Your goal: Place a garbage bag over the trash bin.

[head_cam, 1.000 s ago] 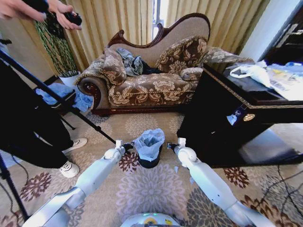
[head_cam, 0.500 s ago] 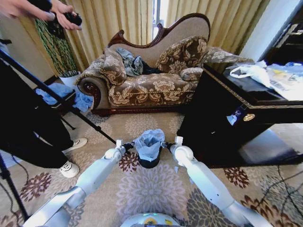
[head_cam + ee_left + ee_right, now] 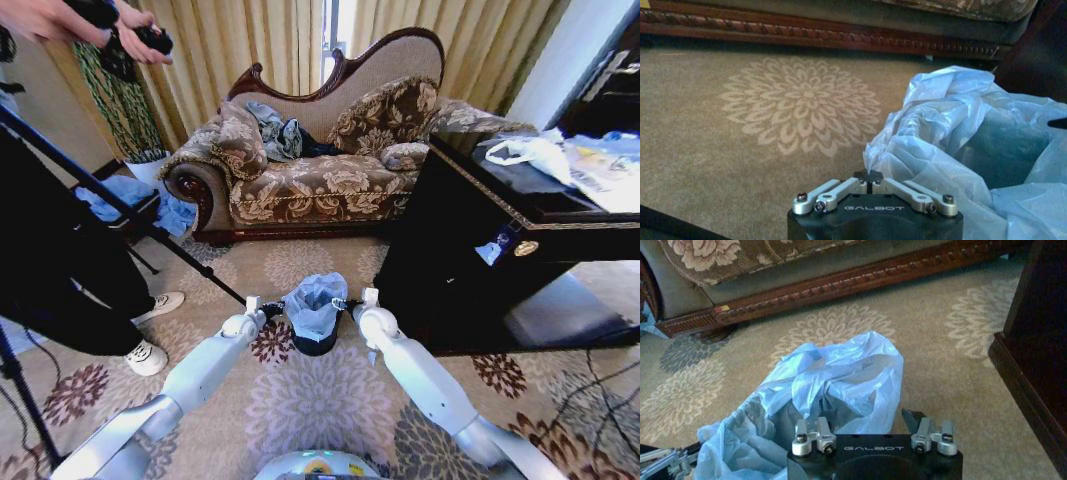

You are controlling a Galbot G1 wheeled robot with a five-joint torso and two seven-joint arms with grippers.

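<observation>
Floral carpet (image 3: 320, 400), trash bin (image 3: 315, 344) mostly hidden under garbage bag (image 3: 313, 303); left gripper (image 3: 870, 178) closed, right gripper (image 3: 867, 416) spread at its rim.

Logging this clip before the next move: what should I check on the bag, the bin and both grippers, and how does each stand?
1. Bin upright on the carpet: ok.
2. Bag inside the bin: ok, it stands bunched above the rim.
3. Bag edge folded down over the bin's rim: ok, only the lower black side is bare.
4. Left gripper holding film: cannot tell; its fingers are shut at the bag's left edge.
5. Right gripper ready to grasp: ok, open at the bag's right edge.
</observation>
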